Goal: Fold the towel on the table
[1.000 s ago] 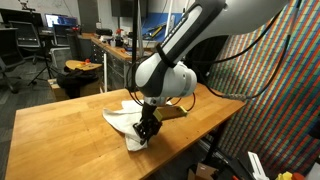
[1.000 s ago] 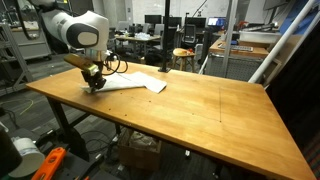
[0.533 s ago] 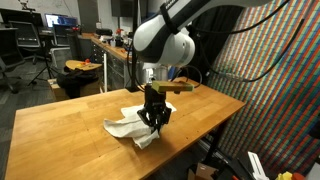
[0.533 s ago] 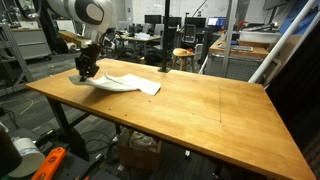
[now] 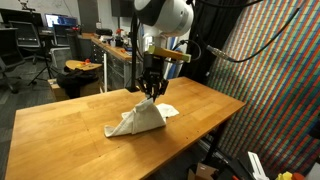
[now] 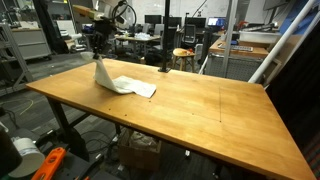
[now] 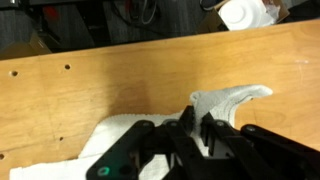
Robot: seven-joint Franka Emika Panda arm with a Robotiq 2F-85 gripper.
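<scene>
The fold is under way. Your end effector [image 5: 151,89] is clenched on one towel [image 5: 136,121] corner, held high; the rest lies on the table [image 5: 60,135]. Next, carry the corner across and lower it.

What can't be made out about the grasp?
Wrist view: pinch spot on the towel hidden by the tool; cloth cut off by the bottom edge.
Both exterior views: tool too small to see layers gripped.
Folds under the raised towel: hidden by the cloth itself.
</scene>
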